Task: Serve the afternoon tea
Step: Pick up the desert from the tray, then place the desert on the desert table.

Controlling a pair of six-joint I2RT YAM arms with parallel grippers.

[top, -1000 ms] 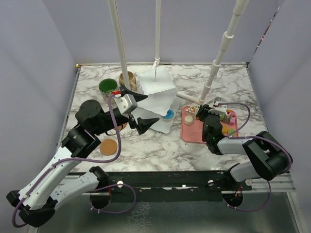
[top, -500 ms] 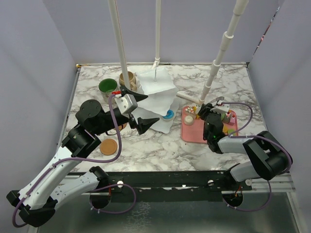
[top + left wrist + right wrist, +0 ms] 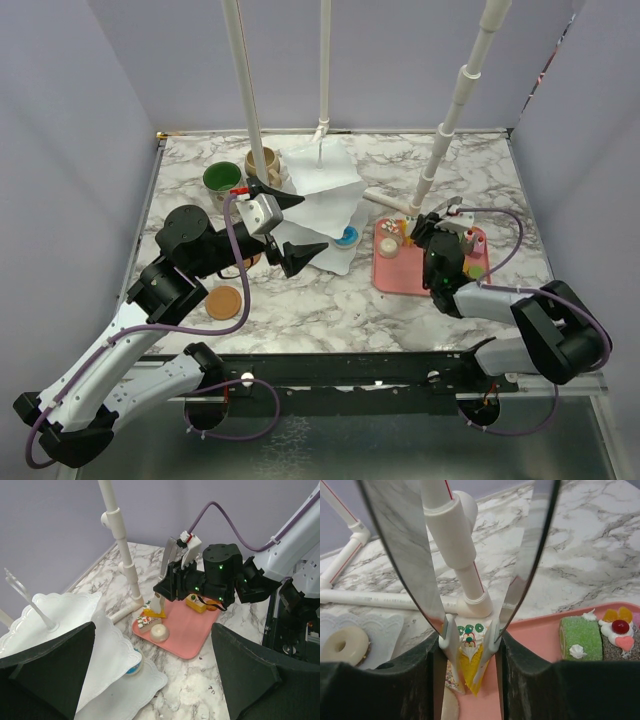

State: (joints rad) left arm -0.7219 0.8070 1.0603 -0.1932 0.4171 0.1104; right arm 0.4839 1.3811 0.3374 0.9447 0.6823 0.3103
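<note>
The white tiered stand (image 3: 322, 188) stands at the back centre, and a blue pastry (image 3: 346, 237) lies on its lower plate (image 3: 125, 690). The green-lined mug (image 3: 222, 180) and the beige mug (image 3: 263, 162) stand to its left. A brown coaster (image 3: 224, 301) lies near the left arm. My left gripper (image 3: 312, 224) hangs open and empty over the stand's front edge. My right gripper (image 3: 441, 236) is shut on metal tongs (image 3: 410, 555). The tongs' white tips pinch a yellow cake slice (image 3: 470, 661) just above the pink tray (image 3: 400, 277).
The tray holds a green roll (image 3: 580, 637), a fruit-topped dark cake (image 3: 619, 635), a white round pastry (image 3: 160, 631) and a sprinkled slice (image 3: 146, 620). A white pipe frame (image 3: 440, 140) stands right behind the tray, its foot (image 3: 455, 535) close to the tongs. Grey walls enclose the table.
My right wrist has shifted slightly right and back over the tray with the tongs. The left arm has not moved.
</note>
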